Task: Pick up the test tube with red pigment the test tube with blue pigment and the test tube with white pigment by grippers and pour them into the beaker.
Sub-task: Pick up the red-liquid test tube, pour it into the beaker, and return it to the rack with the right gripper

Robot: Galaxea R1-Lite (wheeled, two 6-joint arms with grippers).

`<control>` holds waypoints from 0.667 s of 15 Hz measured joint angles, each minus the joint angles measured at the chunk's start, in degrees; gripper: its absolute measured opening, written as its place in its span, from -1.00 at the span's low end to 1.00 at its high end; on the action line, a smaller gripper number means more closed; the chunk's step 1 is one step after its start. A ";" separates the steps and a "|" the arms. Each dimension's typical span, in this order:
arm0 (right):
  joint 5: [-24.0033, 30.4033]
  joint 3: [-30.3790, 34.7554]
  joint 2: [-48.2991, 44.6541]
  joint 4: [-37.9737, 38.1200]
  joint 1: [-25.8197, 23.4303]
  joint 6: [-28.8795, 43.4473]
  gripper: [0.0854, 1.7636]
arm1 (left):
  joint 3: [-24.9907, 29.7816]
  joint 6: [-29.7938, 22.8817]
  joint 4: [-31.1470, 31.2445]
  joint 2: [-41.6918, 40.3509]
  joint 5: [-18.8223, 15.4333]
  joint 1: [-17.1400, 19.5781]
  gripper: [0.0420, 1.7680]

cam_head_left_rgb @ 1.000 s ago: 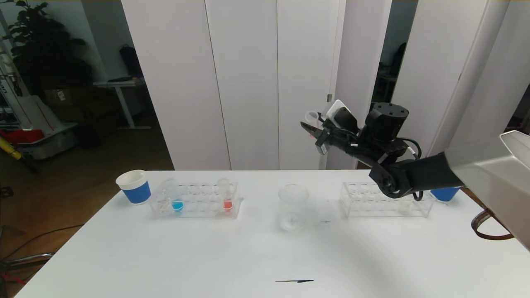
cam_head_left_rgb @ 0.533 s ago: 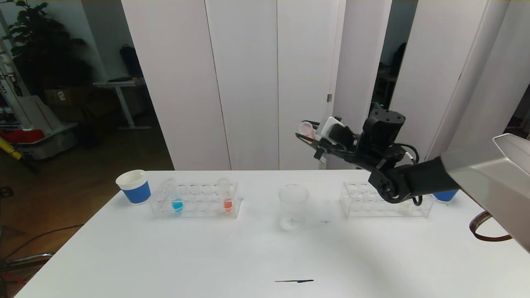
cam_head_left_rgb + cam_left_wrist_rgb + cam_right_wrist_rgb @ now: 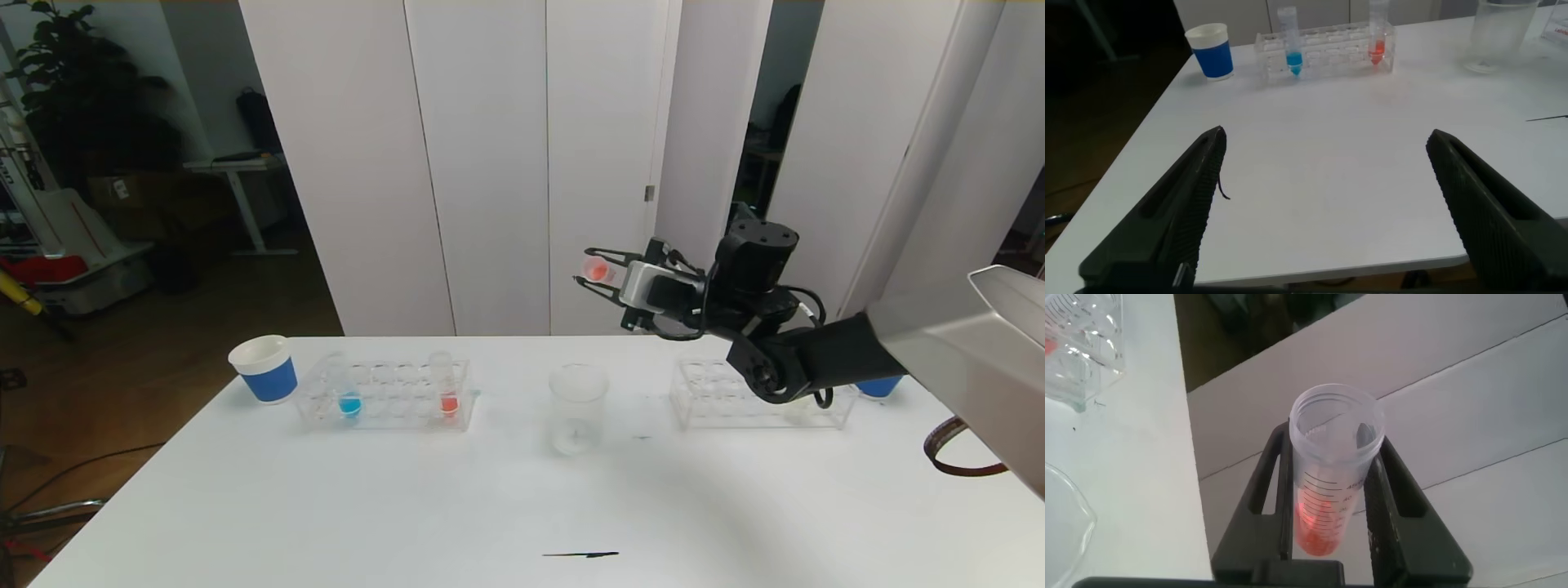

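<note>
**Aloft: red tube held over lab table**

Above a white table [image 3: 506,498] backed by tall white panels [image 3: 490,163], the right gripper [image 3: 594,269] is clamped on a test tube with red pigment [image 3: 1327,478], up and just right of the clear beaker [image 3: 578,408]. Blue [image 3: 349,400] and second red [image 3: 448,398] tubes stand in the left rack [image 3: 384,396]. The left gripper [image 3: 1323,204] hangs spread wide, empty, over the table's near edge.

We are finding the right cup [image 3: 878,385] largely hidden behind the right arm, the beaker [image 3: 1497,34] cut off at the left wrist view's edge.
</note>
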 joint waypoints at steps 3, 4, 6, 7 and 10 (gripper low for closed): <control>1.90 0.74 0.01 -0.22 -0.44 -4.50 -0.42 | 0.00 -0.02 0.02 0.00 0.00 0.00 0.98; 2.73 0.88 0.01 -0.26 -0.49 -5.19 -0.42 | 0.00 -0.02 0.02 0.00 0.00 0.02 0.98; 3.15 0.96 0.01 -0.37 -0.71 -8.06 -0.42 | 0.00 0.00 0.02 0.00 0.00 0.00 0.98; 3.56 1.18 0.00 -0.61 -0.99 -9.55 -0.42 | 0.00 -0.02 0.00 0.00 0.00 0.00 0.98; 3.75 2.73 -0.13 -1.57 -1.79 -12.28 -0.42 | 0.00 0.05 0.02 0.00 0.00 0.00 0.98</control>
